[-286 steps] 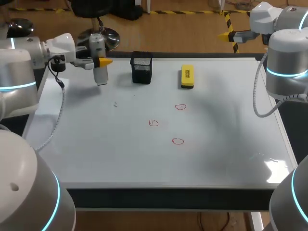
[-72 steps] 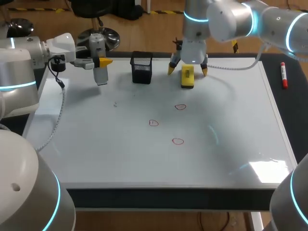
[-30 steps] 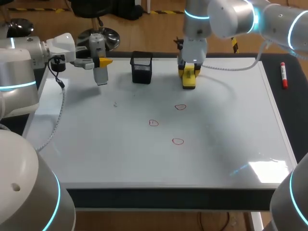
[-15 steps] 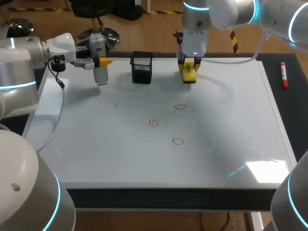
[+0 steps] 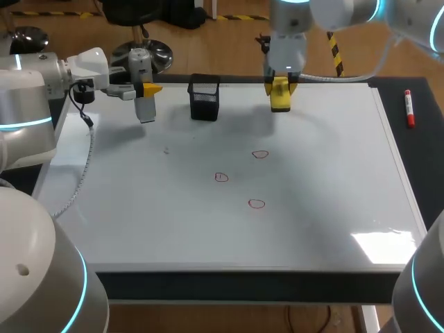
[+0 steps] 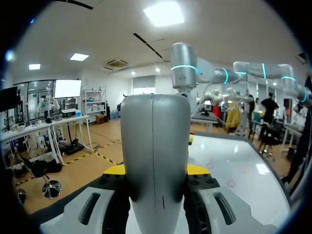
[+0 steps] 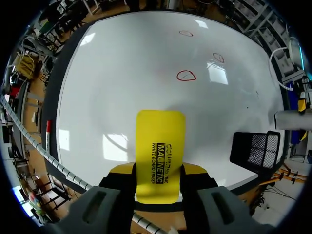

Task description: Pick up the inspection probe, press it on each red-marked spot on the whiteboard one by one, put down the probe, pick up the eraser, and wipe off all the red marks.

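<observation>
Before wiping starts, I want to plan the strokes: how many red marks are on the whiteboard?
3. The far mark sits mid-board; the middle mark lies left of it and nearer; the near mark is closest to the front edge. None seems hidden.

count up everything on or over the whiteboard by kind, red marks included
red marks: 3
yellow eraser: 1
grey probe: 1
black mesh holder: 1
total: 6
</observation>
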### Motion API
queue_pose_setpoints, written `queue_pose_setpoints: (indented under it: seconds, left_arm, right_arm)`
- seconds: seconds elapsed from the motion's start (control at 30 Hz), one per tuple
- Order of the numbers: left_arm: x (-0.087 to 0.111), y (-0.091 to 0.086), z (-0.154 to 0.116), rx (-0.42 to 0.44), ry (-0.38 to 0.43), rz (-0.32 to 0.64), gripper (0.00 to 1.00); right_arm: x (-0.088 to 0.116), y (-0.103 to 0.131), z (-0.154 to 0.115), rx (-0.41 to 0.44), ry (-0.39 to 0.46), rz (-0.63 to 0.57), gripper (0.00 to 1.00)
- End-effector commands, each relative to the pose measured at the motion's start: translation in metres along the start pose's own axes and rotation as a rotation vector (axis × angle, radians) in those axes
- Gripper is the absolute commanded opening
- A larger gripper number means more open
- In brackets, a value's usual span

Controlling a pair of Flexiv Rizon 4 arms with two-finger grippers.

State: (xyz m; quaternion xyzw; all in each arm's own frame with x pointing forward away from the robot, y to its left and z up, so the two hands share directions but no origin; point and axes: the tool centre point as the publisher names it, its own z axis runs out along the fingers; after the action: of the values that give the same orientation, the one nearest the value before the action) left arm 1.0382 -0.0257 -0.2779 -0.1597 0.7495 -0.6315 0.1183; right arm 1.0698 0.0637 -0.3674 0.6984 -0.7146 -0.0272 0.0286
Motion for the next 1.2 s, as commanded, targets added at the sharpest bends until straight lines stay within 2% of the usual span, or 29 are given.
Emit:
queue_pose_setpoints:
  seconds: [0.03,0.57,1.2]
  left_arm:
    - [0.0,-0.001,0.0,0.002,-0.001,0.001,0.0]
    - [0.0,-0.001,0.0,0.002,-0.001,0.001,0.0]
    - [0.0,-0.001,0.0,0.002,-0.001,0.001,0.0]
  right_arm:
    - [0.013,0.01,-0.011,0.02,0.0,0.007,0.0]
    - [0.056,0.012,-0.022,0.038,0.002,0.088,0.0]
    - [0.086,0.019,-0.024,0.044,-0.005,0.155,0.0]
